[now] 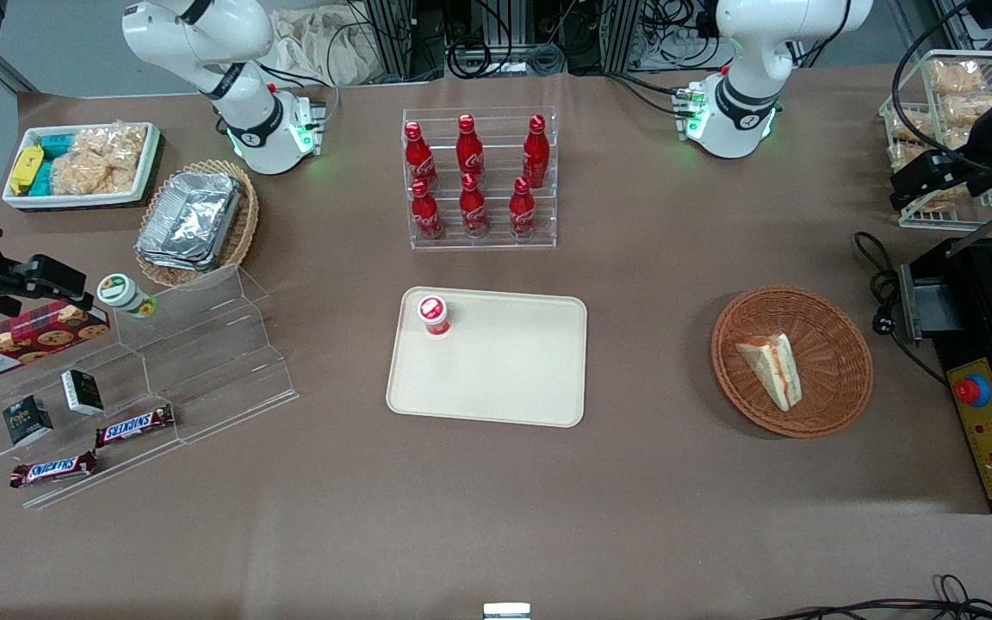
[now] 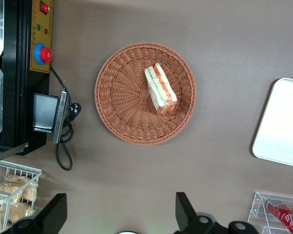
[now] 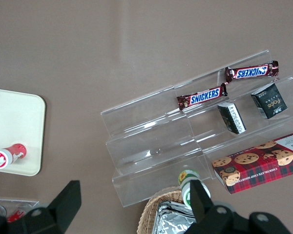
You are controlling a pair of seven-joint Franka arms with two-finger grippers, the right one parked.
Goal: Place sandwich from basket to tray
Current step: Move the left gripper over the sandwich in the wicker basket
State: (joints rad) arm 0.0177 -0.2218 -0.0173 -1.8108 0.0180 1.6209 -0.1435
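The sandwich [image 1: 771, 368] lies in the round orange-brown wicker basket [image 1: 836, 340], toward the working arm's end of the table. The wrist view shows the sandwich [image 2: 160, 89] with its orange and green stripe, off the middle of the basket [image 2: 119, 97]. The cream tray [image 1: 505, 379] lies mid-table, and one edge of it shows in the wrist view [image 2: 283, 126]. My left gripper [image 1: 918, 185] hangs high above the table, farther from the front camera than the basket. Its fingers are wide open and empty in the wrist view [image 2: 119, 212].
A small red-capped bottle [image 1: 433, 314] stands on the tray's corner. A black machine with a red button [image 1: 987, 413] and its cable [image 1: 883, 288] sit beside the basket. A wire rack of snack packets [image 1: 952, 112] stands near the gripper. A rack of cola bottles [image 1: 479, 181] stands farther back than the tray.
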